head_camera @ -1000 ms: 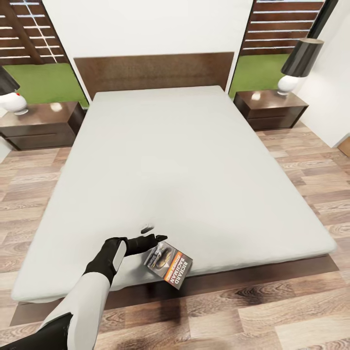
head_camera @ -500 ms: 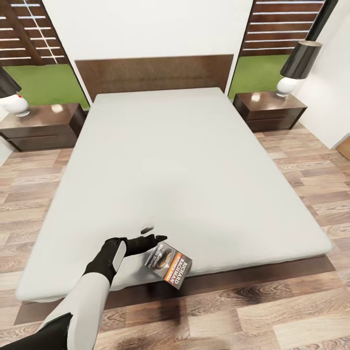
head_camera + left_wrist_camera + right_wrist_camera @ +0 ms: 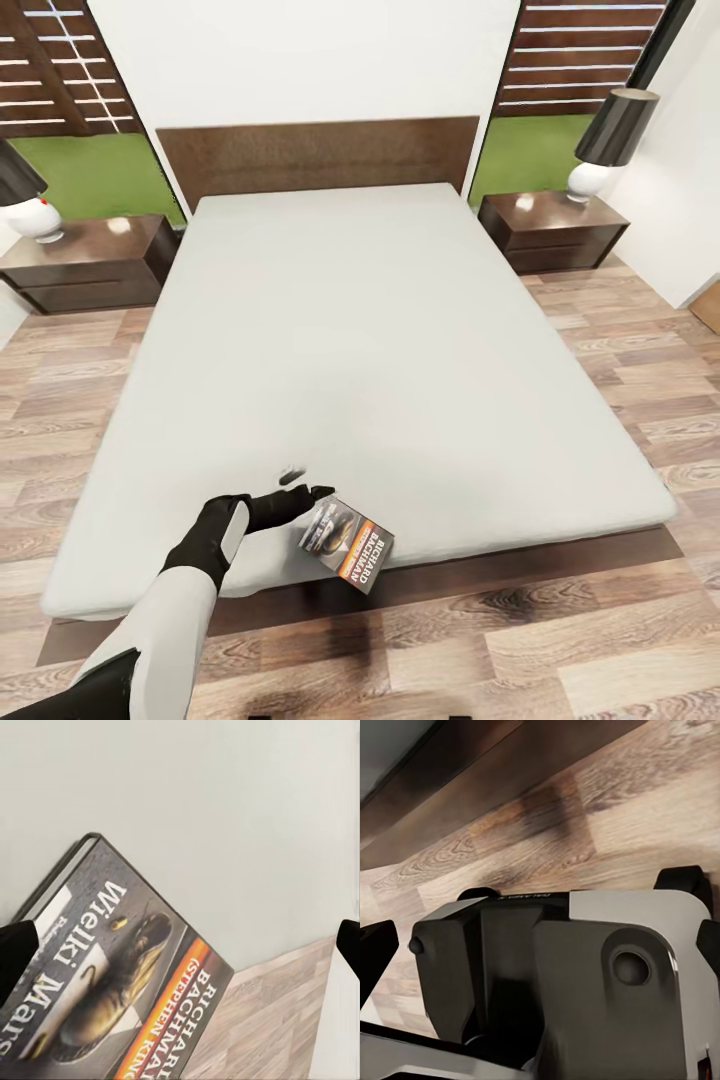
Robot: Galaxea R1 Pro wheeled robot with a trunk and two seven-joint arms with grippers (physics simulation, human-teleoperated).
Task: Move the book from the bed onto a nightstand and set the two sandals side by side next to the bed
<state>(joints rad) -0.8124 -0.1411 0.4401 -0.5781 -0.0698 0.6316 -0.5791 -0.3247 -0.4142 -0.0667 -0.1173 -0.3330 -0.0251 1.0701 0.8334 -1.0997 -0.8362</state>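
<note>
Your left gripper point(image 3: 305, 497) is open by the book point(image 3: 348, 543), not holding it; the left wrist view has one dark fingertip point(image 3: 16, 954) against the cover edge and the other finger off at the far side of that view, so the jaws look fairly wide there and there is no hold on the book yet. The book hangs tilted off the foot edge of the bed point(image 3: 400, 330), half over the mattress, half over the dark frame and wood floor point(image 3: 560, 640).

Vs a sec ago: arm and book sit in almost the same spot relative to each other, but the whole head picture has slid — bed foot edge and headboard sit a bit lower/closer, more floor gone at the bottom. That's the camera/base moving, not the things. So the lift isn't done and the book still rests on the bed.

Right gripper: the right wrist view has only its finger edges over the robot's own body and floor; can't tell if open or closed.

Next, imo: either nightstand works — left nightstand point(image 3: 85, 262) w/ lamp point(image 3: 25, 195), or right nightstand point(image 3: 550, 232). Left is on the left arm's side. Go slow, book still has to be grasped. Sandals not seen yet
</note>
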